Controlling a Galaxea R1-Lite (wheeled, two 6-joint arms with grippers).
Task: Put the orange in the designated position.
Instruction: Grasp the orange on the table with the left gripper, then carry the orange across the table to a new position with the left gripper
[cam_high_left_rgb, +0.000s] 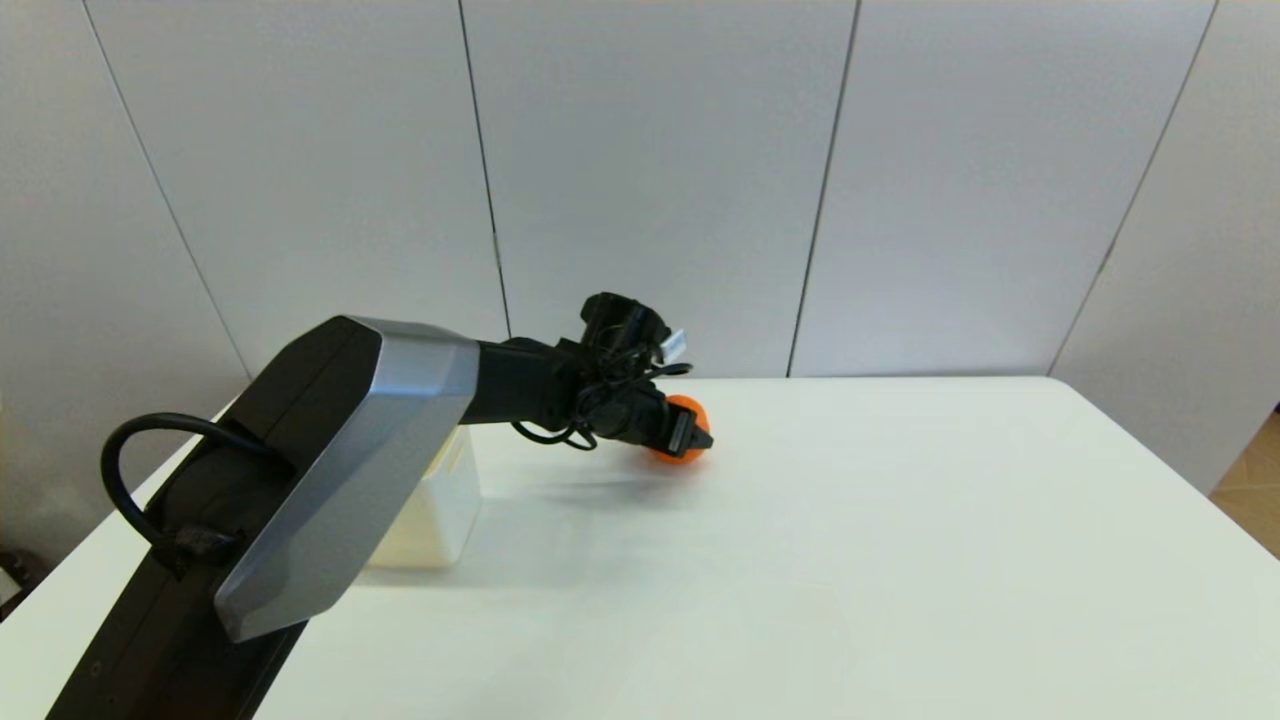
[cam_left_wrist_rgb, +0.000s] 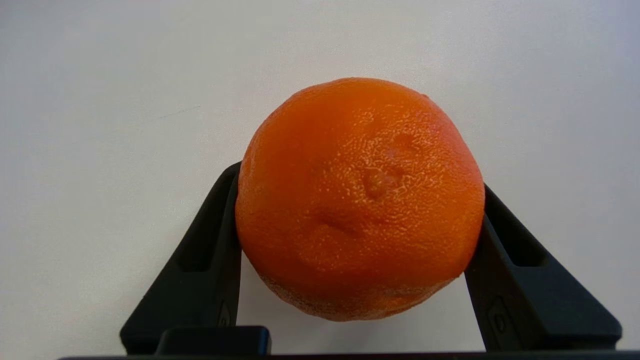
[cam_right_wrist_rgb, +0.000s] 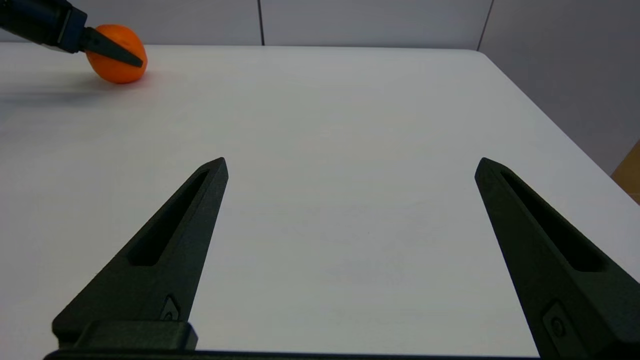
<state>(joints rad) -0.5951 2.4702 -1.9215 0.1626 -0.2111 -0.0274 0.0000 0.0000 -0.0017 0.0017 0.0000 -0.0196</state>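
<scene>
The left gripper (cam_left_wrist_rgb: 357, 220) reaches across a white surface (cam_high_left_rgb: 900, 560) with its two black fingers (cam_left_wrist_rgb: 210, 240) pressed against either side of the orange (cam_left_wrist_rgb: 360, 200), which sits toward the far middle of the surface, near the back edge where it meets the wall. Seen from the head camera, the orange (cam_high_left_rgb: 683, 432) shows just past the fingertips, low against the surface; whether it rests there or is lifted slightly cannot be told. Broad open surface stretches to the right of the fruit and toward the near edge, with the right-hand edge and its rounded far corner in plain sight and a strip of tan floor (cam_high_left_rgb: 1250, 480) beyond. Pale grey wall panels (cam_high_left_rgb: 650, 170) with dark vertical seams close off the room behind. A cream plastic bin (cam_high_left_rgb: 440, 500) stands on the left side of the surface, largely hidden behind the left arm's silver-and-black link; what it contains cannot be seen. The right gripper (cam_right_wrist_rgb: 350, 165) hangs low over bare surface on the right side, well apart from the fruit, its fingers (cam_right_wrist_rgb: 170, 240) spread wide and holding nothing, with the orange (cam_right_wrist_rgb: 117, 55) and the other arm's fingertip visible far off from that camera.
</scene>
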